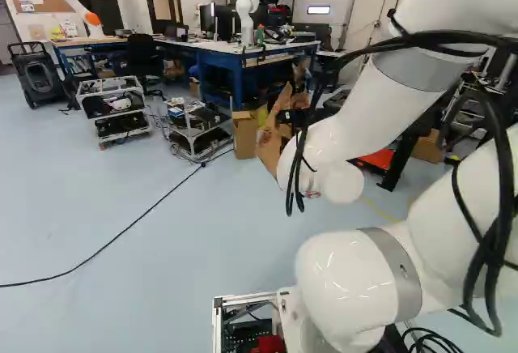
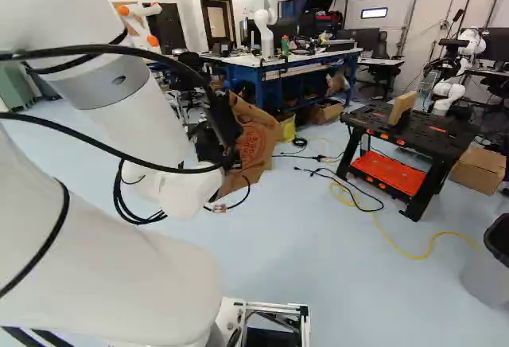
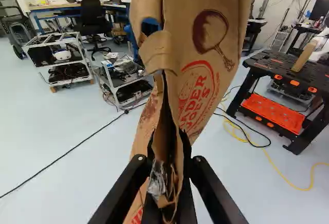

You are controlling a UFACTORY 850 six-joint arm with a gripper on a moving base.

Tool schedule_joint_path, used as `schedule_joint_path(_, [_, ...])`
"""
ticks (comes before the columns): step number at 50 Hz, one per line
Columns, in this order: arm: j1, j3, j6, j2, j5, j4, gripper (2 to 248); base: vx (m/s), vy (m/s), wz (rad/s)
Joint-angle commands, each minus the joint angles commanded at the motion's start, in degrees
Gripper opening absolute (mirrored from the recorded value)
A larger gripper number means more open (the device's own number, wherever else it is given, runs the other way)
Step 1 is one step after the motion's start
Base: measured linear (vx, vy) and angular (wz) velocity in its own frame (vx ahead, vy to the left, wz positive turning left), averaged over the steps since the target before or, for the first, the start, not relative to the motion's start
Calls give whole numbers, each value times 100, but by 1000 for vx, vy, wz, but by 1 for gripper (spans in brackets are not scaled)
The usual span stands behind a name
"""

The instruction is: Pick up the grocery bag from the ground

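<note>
My pincer (image 2: pixel 223 124) closes on a brown paper grocery bag (image 3: pixel 226 8) inside a workshop, with folded paper pinched between its two fingers. The bag tilts in the grip, its mouth gaping ahead of the pincer (image 3: pixel 168 157), a round red emblem and a dark drawing of a pan on its side. Whether its far end touches the pale blue floor (image 2: pixel 318 251), I cannot tell.

In the right base view, the bag stands left of the middle, just beside my white arm (image 2: pixel 135 124), with a yellow container (image 2: pixel 287 126) near it. A cardboard box (image 1: pixel 244 136) stands near the bag in the left base view, along with two metal-framed racks (image 1: pixel 113 110) loaded with equipment. Farther back, a blue bench (image 2: pixel 258 83) carries another robot (image 2: pixel 270 13).

At the right of the right base view, a black bench (image 2: pixel 429 136) bears a wooden block (image 2: pixel 402 108) above an orange lower shelf (image 2: pixel 388 173). A yellow cable (image 2: pixel 398 247) snakes across the floor in front of it, beside a black cable (image 2: pixel 350 184).
</note>
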Motion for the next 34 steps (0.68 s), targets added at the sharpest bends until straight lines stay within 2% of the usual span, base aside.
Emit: schedule_joint_path(34, [0,0,0,0,0,0,24,0,0,0])
